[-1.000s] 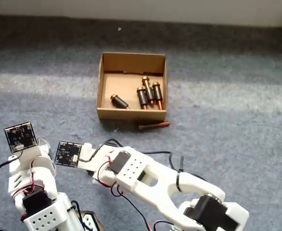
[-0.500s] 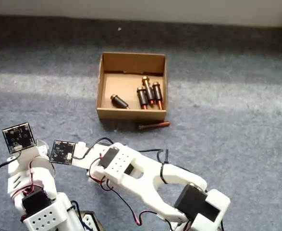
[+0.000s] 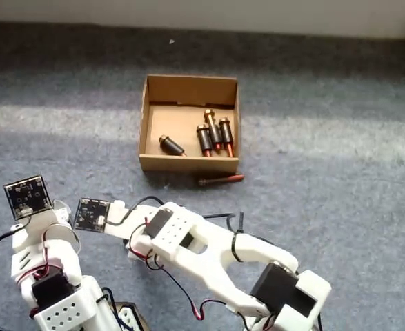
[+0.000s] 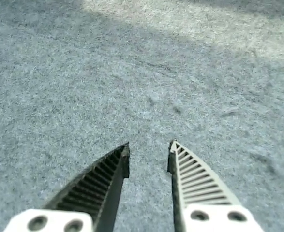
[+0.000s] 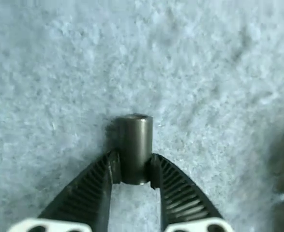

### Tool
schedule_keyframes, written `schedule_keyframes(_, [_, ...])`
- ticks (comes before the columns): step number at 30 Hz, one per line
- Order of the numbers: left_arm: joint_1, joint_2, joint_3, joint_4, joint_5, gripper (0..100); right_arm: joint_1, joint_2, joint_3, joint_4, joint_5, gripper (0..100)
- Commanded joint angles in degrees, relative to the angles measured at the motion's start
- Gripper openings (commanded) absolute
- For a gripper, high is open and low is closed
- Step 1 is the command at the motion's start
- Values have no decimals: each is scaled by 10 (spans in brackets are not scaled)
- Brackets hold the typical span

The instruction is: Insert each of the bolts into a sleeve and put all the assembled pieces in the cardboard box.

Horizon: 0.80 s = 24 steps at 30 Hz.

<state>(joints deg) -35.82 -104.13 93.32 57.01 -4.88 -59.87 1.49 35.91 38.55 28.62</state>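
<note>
One dark sleeve (image 5: 134, 140) is clamped between the tips of the right gripper (image 5: 133, 163) and juts out past them. The left gripper (image 4: 149, 151) hangs over grey carpet (image 4: 74, 67), jaws parted, holding nothing. Four assembled pieces (image 3: 214, 136) lie in the cardboard box (image 3: 188, 88). One loose bolt (image 3: 221, 180) lies just outside its near wall.

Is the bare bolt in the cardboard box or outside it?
Outside: the bolt lies on the carpet beside the cardboard box, along its front wall.
</note>
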Motion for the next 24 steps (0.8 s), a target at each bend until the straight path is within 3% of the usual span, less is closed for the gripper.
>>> schedule_keyframes(1, [12,-3,-22,-9,4,160,45,-3,-19,6,4,8])
schedule_keyframes(7, [12,-3,-22,-9,4,160,95,-4,-19,12,4,8])
schedule_keyframes(11, [12,-3,-22,-9,4,160,109,-5,-27,104,4,8])
schedule_keyframes(17, [12,-3,-22,-8,3,160,115,-51,-56,217,4,8])
schedule_keyframes(24, [12,-3,-22,-7,3,160,105,-36,-43,233,0,12])
